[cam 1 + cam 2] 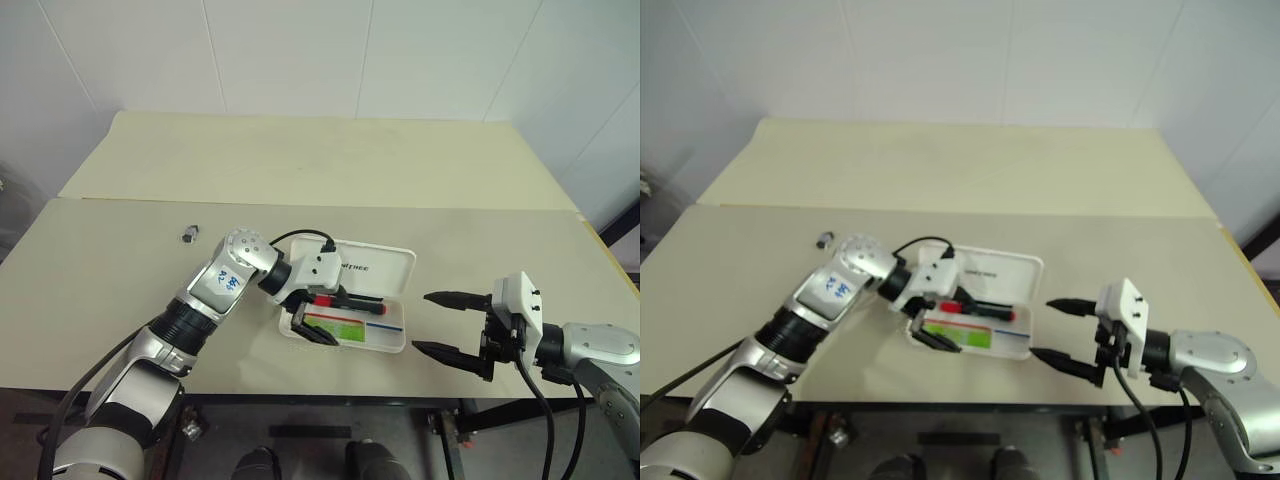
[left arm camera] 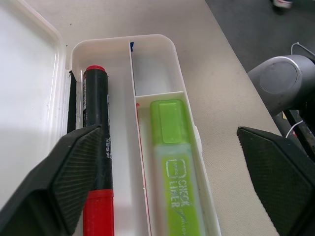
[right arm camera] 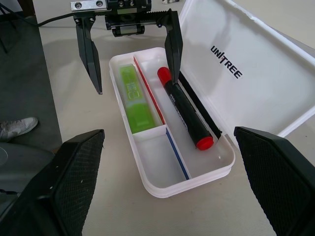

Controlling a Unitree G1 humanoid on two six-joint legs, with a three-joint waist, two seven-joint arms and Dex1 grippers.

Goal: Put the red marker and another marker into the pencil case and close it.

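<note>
The white pencil case (image 3: 182, 189) lies open on the table, its lid (image 3: 246, 73) tilted back. The red marker (image 3: 184, 110) rests in the long compartment beside the lid. The pale green marker (image 2: 174, 167) lies in the compartment next to it. My left gripper (image 1: 335, 318) hangs open over the case, one finger on each side of the tray, holding nothing. My right gripper (image 1: 422, 322) stands open just right of the case, pointing at its short end, apart from it.
A small dark object (image 1: 188, 236) lies on the table to the far left of the case. The table's front edge (image 1: 400, 390) runs close in front of the case and my right gripper. A second table section (image 1: 320, 160) extends farther back.
</note>
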